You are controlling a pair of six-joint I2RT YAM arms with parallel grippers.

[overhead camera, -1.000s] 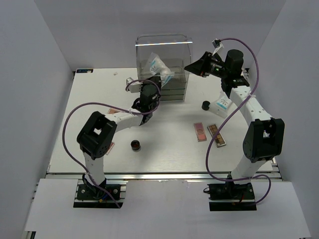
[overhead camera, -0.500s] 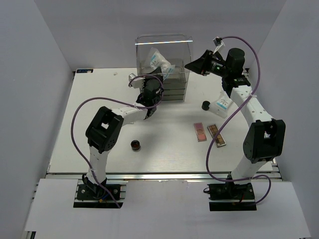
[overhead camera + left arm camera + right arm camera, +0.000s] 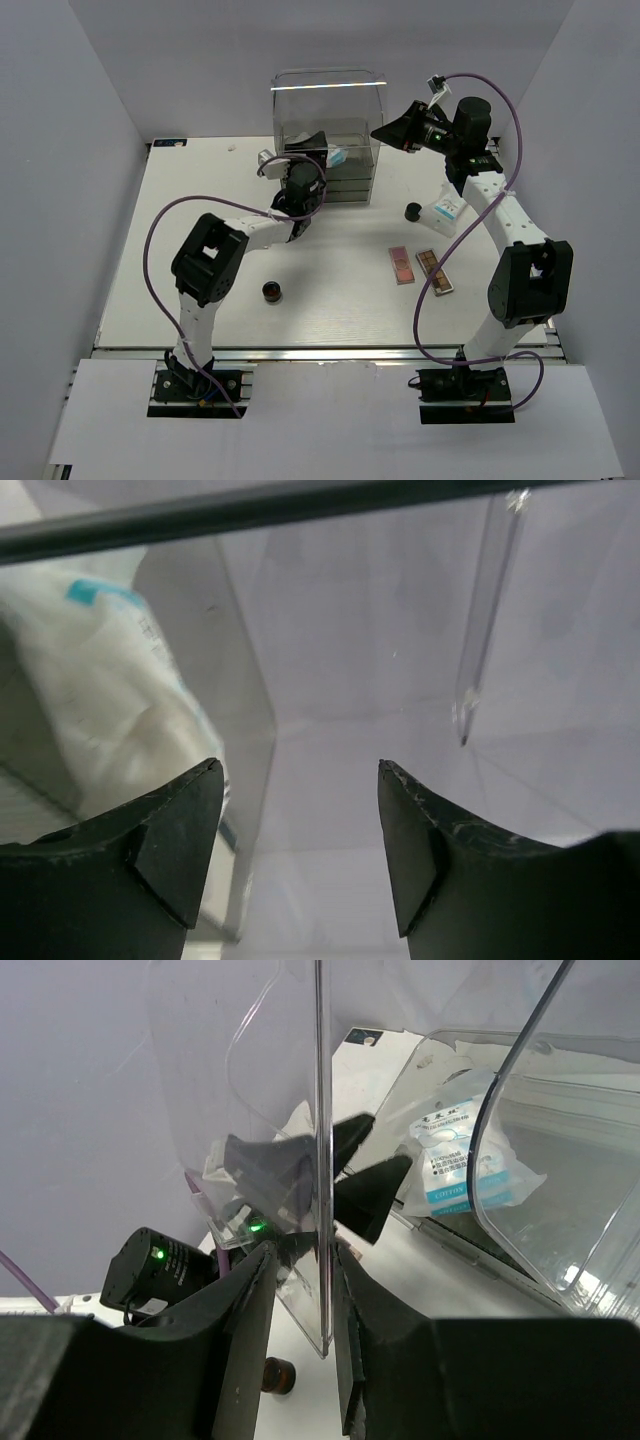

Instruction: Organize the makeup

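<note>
— Where's the left gripper [image 3: 300,780]?

— Up at the clear box [image 3: 330,88], fingers spread wide with nothing between them. In its wrist view a white packet [image 3: 100,705] with blue print lies just past the left finger, behind the clear wall [image 3: 400,630].

— Can you read the print?

— No. From the left wrist it is only a blur of teal marks. The right wrist view shows the same packet [image 3: 455,1160] inside the box with a few lines of blue lettering, too small to make out.

— And the right gripper [image 3: 305,1260]?

— At the right side of the box, its fingers stand close on either side of a clear panel [image 3: 322,1110]. I can't tell whether they press on it.

— The rest of the makeup?

— On the table [image 3: 200,200]. A black cylinder [image 3: 412,212] stands right of the box, with a second white-and-blue packet [image 3: 445,212] just beside it, partly under the right arm. Nearer the bases, a pink palette [image 3: 401,265] and a brown palette [image 3: 435,271] lie side by side. The small dark jar [image 3: 271,292] sits well apart from them, near the left arm.

— Any brand on those?

— None legible from above.
</note>
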